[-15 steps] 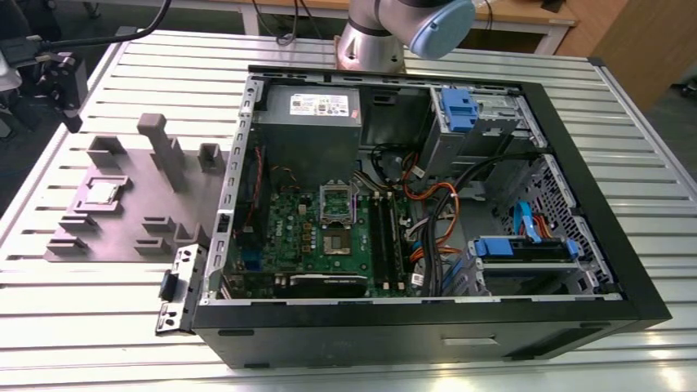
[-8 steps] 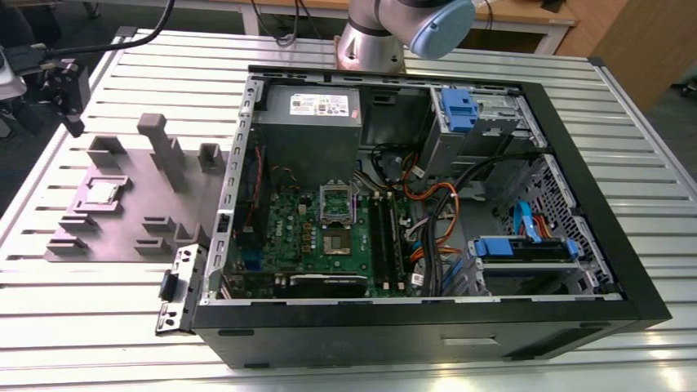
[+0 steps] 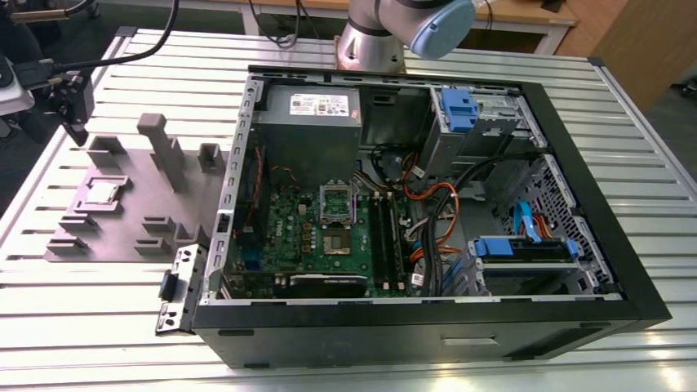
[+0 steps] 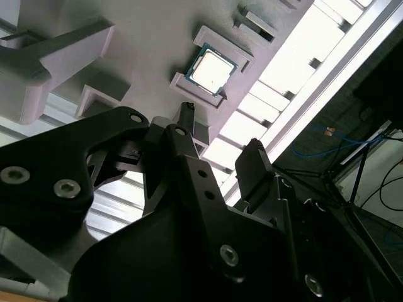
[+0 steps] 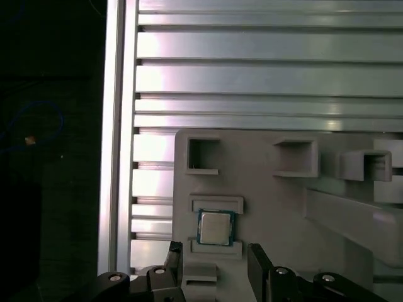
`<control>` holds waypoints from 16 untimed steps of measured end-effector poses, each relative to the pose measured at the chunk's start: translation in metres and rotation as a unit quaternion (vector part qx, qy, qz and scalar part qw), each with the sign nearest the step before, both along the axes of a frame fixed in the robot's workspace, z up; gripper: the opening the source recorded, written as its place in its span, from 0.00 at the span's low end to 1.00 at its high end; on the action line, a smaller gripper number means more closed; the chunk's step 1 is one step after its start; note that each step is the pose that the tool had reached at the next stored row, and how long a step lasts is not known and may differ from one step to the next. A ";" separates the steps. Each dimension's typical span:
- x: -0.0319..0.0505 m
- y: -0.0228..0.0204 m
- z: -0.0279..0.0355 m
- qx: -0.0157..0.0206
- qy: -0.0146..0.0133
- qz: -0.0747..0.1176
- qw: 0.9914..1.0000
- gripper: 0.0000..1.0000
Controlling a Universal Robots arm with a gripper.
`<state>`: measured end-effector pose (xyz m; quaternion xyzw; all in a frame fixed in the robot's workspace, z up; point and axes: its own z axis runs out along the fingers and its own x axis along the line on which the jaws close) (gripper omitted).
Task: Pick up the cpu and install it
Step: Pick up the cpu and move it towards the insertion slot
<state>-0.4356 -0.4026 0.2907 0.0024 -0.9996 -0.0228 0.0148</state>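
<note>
The cpu is a small square chip with a silver lid. It lies flat in a shallow recess of the grey fixture plate, at the exterior view's left. Both wrist views show the cpu just beyond my fingertips. My gripper hangs above the plate, open, with nothing between its black fingers. In the exterior view the gripper is near the plate's far left corner, clear of the chip. The motherboard socket sits inside the open computer case.
Raised blocks stand up from the fixture plate around the chip. The slotted aluminium table carries the plate and the case. The arm's base stands behind the case. Cables and blue drive bays crowd the case's right half.
</note>
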 end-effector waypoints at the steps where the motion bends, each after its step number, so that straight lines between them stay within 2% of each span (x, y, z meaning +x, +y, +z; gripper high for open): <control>1: -0.0001 0.0000 -0.0002 0.000 0.000 0.000 1.000 0.53; 16: 0.0000 0.0000 -0.0006 0.000 0.000 0.001 1.000 0.53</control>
